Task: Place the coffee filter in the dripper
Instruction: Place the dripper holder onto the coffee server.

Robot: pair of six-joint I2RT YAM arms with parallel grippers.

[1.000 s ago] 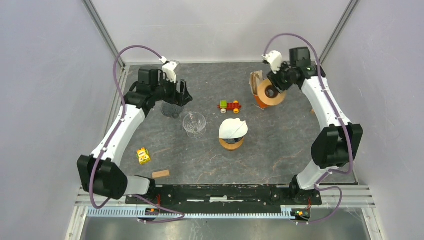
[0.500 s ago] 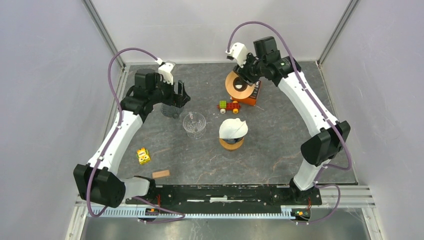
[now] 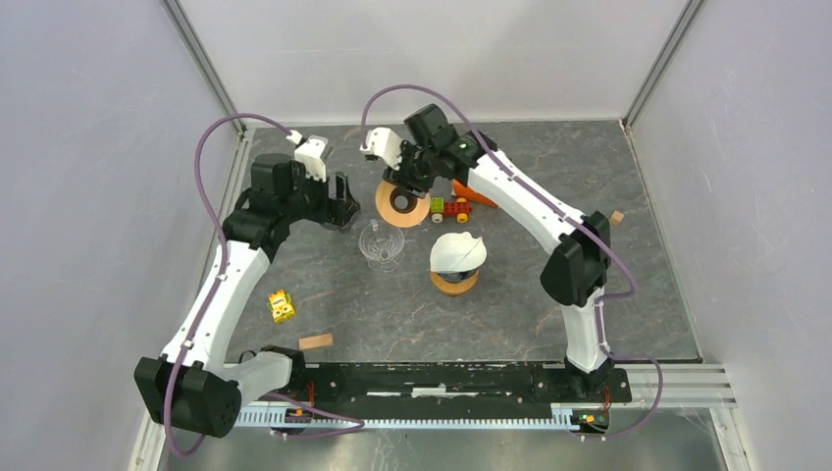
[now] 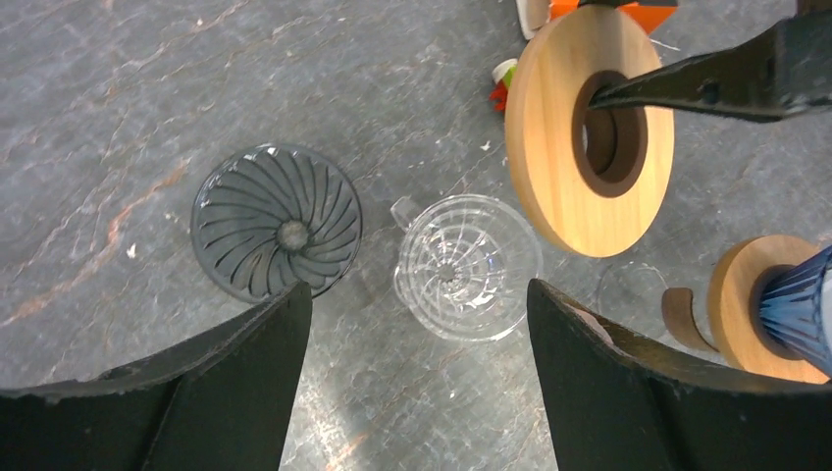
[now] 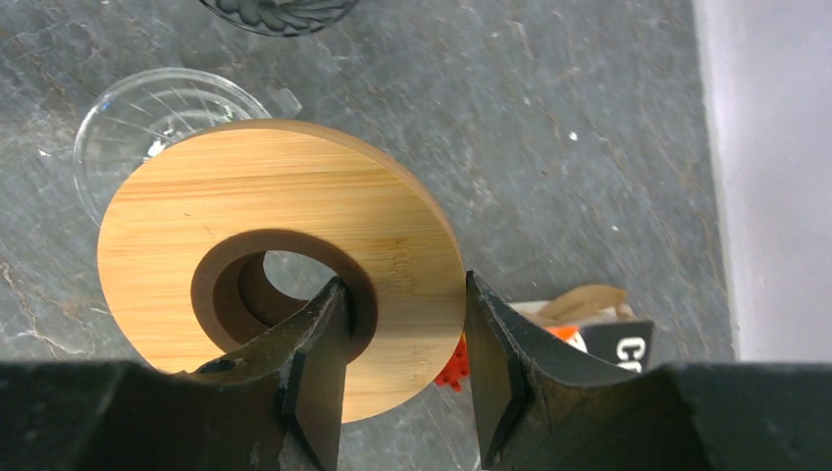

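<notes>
The white paper filter [image 3: 457, 251] sits near the middle of the table [image 3: 510, 314], nested in the top of a blue dripper [image 4: 800, 304] that stands on a wooden base [image 3: 454, 284]. Just to the left of it, a little apart, stands a clear glass dripper [image 3: 381, 243] with nothing in it, and further left a smoky dark dripper [image 4: 277, 222] lies on the stone-grey surface.

The right pincer [image 5: 404, 294] is clamped on a loose wooden ring [image 3: 402, 204] – one finger pokes through the hole, the other presses the outer rim. The ring hangs tilted, off the table, just beyond the glass dripper and close to the left arm's fingers.

The left pincer [image 4: 417, 304] hovers with its jaws wide apart and nothing between them; from its own camera the smoky dripper and the glass dripper both show in the gap below.

To the right of the held ring are a small toy car [image 3: 450, 207] in red, green and yellow and an orange box [image 3: 473, 192] – the right arm partly covers the box. Towards the near left lie a yellow toy block [image 3: 282, 306] and a small wooden block [image 3: 315, 341]
</notes>
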